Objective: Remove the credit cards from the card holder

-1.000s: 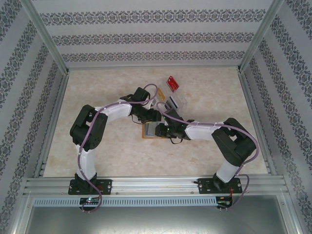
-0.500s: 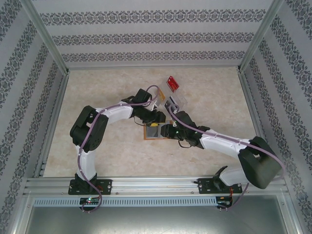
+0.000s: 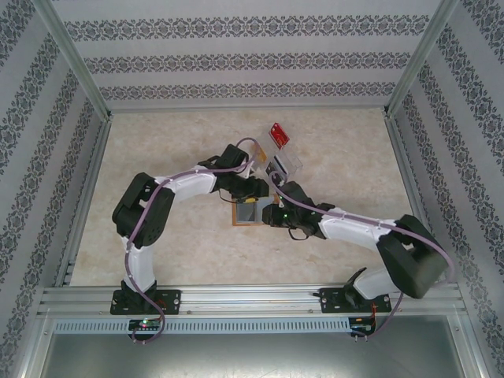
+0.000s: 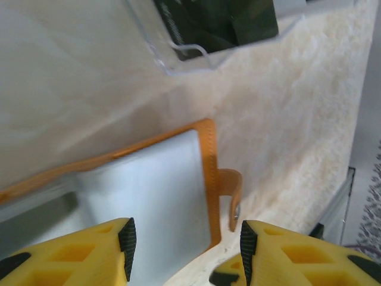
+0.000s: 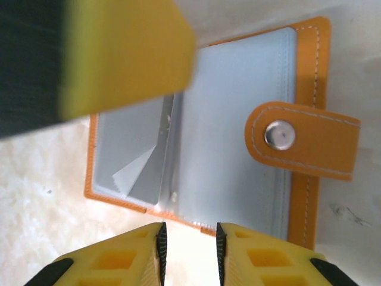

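Card holder unmoved, spread open; left tool apart over it; right tool narrowly apart, elbow swung outward.

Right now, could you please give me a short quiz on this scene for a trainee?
1. True or false: the card holder lies shut with its snap tab fastened.
2. Where do the dark credit cards that can be seen lie? A) in the clear tray; B) on the bare table by the front rail; C) on the snap tab.
3. Fill in: the lone card farthest from the arms' bases is ___.
Key: 1 false, it lies open with the tab loose; 2 A; 3 red.
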